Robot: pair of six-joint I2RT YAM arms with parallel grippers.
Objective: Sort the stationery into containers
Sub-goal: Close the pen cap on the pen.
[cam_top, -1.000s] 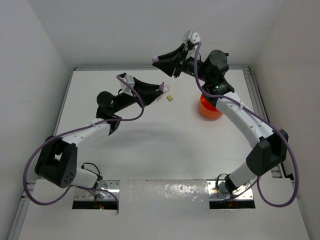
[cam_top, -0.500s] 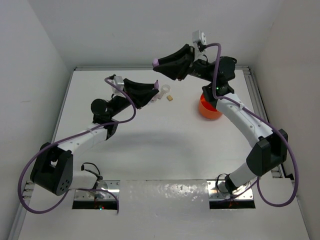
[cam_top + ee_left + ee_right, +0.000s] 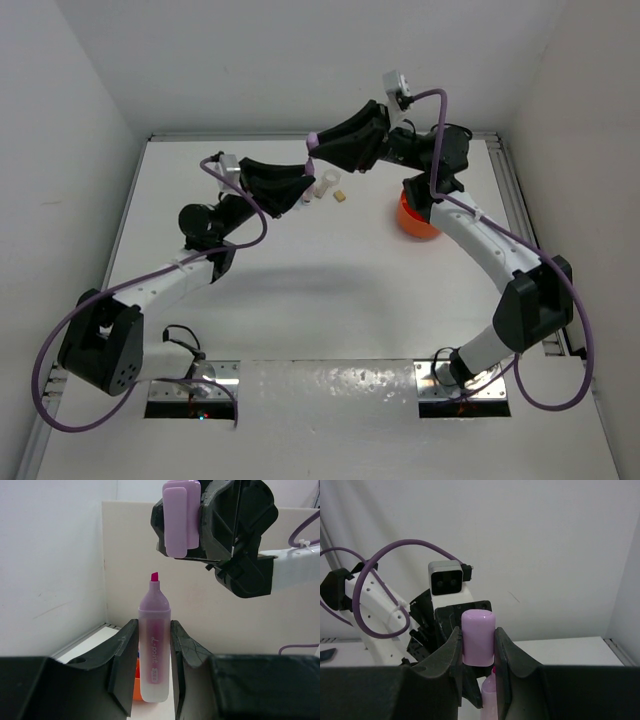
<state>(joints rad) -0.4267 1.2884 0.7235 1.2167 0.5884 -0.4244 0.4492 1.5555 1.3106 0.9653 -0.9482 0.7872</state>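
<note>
My left tool (image 3: 154,630) is clamped on the lower barrel of the highlighter (image 3: 154,602), pink tip bare and pointing at the lilac cap (image 3: 478,625), which my right tool (image 3: 478,642) is pinching just above it, not touching. Both are light, stiff, smooth plastic, so I'd say grip mid-body; it'll slip if capped crooked. The orange tub (image 3: 417,222) sits on the tabletop (image 3: 330,290), off to the right

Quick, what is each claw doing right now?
Left gripper: shut on the uncapped highlighter.
Right gripper: shut on a lilac cap.
</note>
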